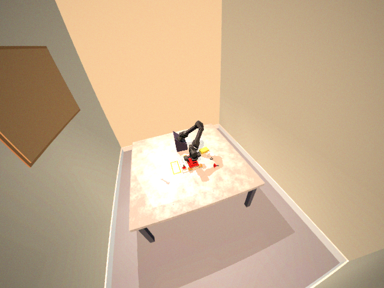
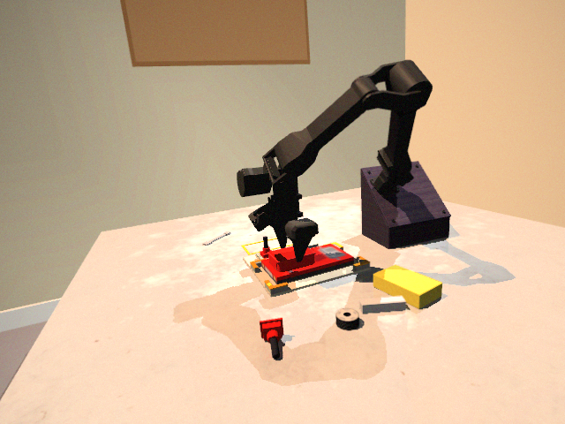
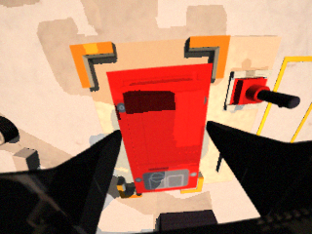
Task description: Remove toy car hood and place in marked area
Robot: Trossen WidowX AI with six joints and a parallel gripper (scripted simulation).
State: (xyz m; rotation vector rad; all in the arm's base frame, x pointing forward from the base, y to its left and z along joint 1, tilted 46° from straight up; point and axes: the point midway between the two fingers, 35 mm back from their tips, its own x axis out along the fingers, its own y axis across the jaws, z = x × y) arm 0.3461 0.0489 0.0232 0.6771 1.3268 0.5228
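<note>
The red toy car sits on a pale base plate with orange corner brackets. Its red hood looks like a raised block on the car in the exterior view; its edges are hard to tell in the wrist view. My gripper is open and empty, low over the car, one finger towards each long side. Whether a fingertip touches the car cannot be told. The marked area is a yellow outline on the table beside the base plate.
A red piece with an upright black rod stands between car and marked area. A second such piece, a black ring, a grey bar and a yellow block lie on the other side. A wrench lies farther off.
</note>
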